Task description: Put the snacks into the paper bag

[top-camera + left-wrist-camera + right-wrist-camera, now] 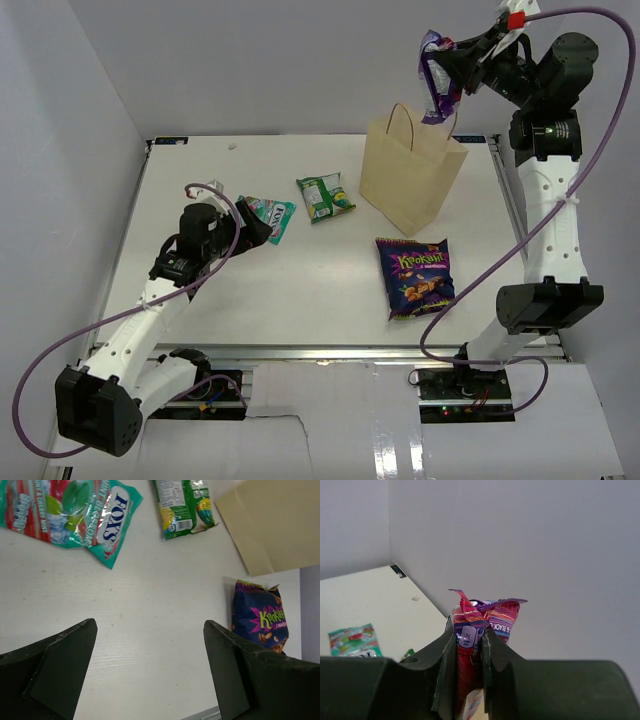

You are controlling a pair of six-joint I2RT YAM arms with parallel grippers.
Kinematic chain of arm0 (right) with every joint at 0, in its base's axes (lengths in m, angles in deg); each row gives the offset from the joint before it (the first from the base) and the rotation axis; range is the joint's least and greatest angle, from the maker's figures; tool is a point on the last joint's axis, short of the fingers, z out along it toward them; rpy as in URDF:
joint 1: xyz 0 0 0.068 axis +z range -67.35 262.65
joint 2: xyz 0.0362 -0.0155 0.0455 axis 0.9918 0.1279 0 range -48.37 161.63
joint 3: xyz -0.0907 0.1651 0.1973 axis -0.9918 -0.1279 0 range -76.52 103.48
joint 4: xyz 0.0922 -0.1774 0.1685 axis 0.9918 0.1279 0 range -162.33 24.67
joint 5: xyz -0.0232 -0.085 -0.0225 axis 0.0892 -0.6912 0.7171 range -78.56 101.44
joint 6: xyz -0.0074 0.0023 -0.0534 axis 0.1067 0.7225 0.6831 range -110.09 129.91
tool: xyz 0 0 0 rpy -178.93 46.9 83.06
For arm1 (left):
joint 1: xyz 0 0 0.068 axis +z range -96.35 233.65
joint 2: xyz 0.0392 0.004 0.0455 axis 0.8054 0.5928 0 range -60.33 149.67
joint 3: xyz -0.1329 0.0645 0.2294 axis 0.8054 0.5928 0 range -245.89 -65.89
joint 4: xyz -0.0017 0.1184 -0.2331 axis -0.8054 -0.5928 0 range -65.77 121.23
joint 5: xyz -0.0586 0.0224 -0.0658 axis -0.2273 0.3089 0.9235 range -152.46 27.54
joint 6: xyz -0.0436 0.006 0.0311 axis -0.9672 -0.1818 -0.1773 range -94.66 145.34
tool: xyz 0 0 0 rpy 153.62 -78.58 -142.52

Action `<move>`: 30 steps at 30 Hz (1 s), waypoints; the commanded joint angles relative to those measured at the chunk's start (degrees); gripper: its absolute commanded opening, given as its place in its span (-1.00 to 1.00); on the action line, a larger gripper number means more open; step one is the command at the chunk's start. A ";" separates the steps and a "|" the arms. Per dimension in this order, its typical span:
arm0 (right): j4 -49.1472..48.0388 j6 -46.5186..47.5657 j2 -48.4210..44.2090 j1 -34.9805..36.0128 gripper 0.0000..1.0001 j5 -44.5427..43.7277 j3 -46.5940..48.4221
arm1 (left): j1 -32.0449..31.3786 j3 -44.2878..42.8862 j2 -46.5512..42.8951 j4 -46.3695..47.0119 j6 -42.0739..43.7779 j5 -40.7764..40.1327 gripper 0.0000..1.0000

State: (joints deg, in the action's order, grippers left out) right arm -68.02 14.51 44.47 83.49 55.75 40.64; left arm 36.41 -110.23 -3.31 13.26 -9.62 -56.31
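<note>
My right gripper (447,72) is shut on a purple and red snack packet (436,92), held high above the open mouth of the beige paper bag (411,175). In the right wrist view the packet (485,625) is pinched between the fingers. My left gripper (258,228) is open and empty well above the table, next to the teal pouch (268,216). The green pouch (326,195) lies left of the bag. The big purple bag with yellow lettering (415,275) lies in front of it. The left wrist view shows the teal pouch (75,515), green pouch (184,505) and purple bag (260,617).
The white table (300,290) ends in a metal rail at the near edge. Grey walls close in the back and left. Purple cables loop beside both arms.
</note>
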 commanded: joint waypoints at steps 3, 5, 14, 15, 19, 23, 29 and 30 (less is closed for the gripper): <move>-6.42 10.06 3.75 -0.23 -0.85 0.95 -5.62 | 1.24 -0.84 0.29 -5.57 -1.86 -8.70 0.96; -5.73 12.96 5.59 -0.14 -0.85 0.34 -5.72 | 1.33 -0.75 0.73 -5.93 -2.48 -8.09 0.96; 1.65 23.43 7.01 -0.14 -0.60 4.99 -12.92 | 2.38 1.01 1.69 -13.38 -11.86 -13.52 0.96; 2.79 23.87 6.83 -0.14 -0.50 4.64 -13.45 | 2.90 0.83 2.13 -15.23 -14.67 -16.15 0.96; 6.74 24.84 5.08 -0.14 -0.04 5.25 -14.42 | 8.08 0.22 4.59 -20.07 -24.52 -15.04 0.96; 10.35 23.88 2.97 -0.14 0.23 4.29 -13.11 | 10.73 -1.36 7.41 -23.15 -26.39 -14.24 0.96; 16.68 22.39 -3.00 -4.00 0.40 7.09 -13.27 | 11.78 -2.07 8.73 -23.86 -25.08 -14.50 0.96; 17.47 21.86 -4.06 -5.83 0.42 9.45 -13.80 | 11.87 -1.98 8.73 -23.60 -24.20 -14.24 0.96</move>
State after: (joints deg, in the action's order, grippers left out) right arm -53.81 37.22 45.14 81.28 60.74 25.76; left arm 47.89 -109.88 6.02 -9.50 -33.70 -69.82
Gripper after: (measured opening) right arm 0.703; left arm 0.979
